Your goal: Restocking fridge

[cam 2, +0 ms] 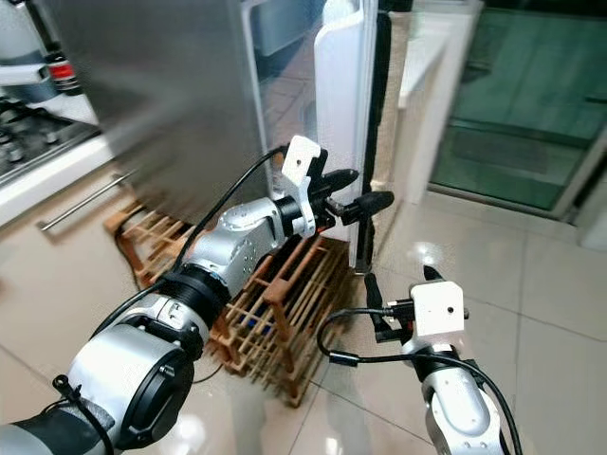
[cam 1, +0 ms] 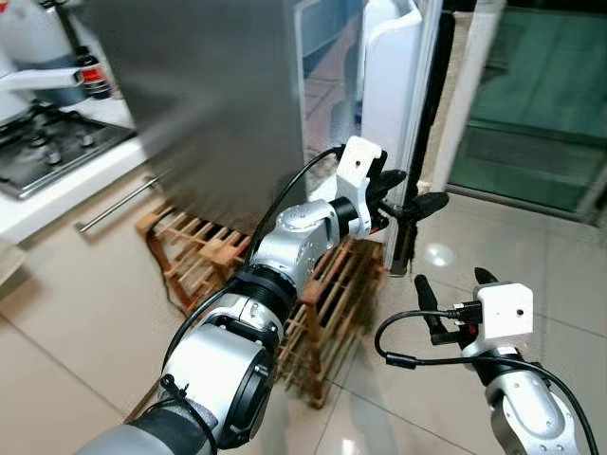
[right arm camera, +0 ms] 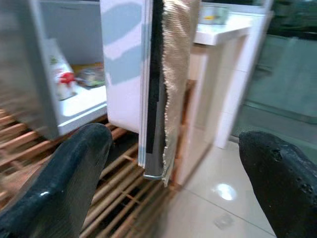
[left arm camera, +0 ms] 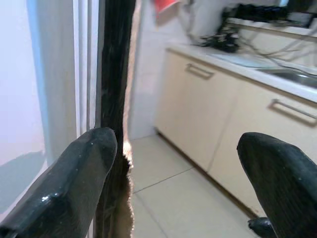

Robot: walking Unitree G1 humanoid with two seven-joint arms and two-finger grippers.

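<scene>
The fridge (cam 1: 218, 95) has a steel side, and its door (cam 1: 389, 85) stands ajar with the white inner lining facing in. My left gripper (cam 1: 422, 188) is raised to the door's dark outer edge (left arm camera: 116, 74), open, with one fingertip (left arm camera: 74, 188) close beside that edge. Lower and to the right, my right gripper (cam 1: 452, 278) hangs open above the tiles, holding nothing. In the right wrist view a woven cloth (right arm camera: 178, 74) hangs on the door's edge. A packet (right arm camera: 59, 74) and other food lie on a white shelf inside.
A wooden slatted rack (cam 1: 322, 303) stands on the floor against the fridge's base, under my left arm. A hob (cam 1: 47, 142), a bottle (cam 1: 93, 74) and a drawer handle (cam 1: 119, 204) are at the left. A glass sliding door (cam 1: 531, 104) is at the right.
</scene>
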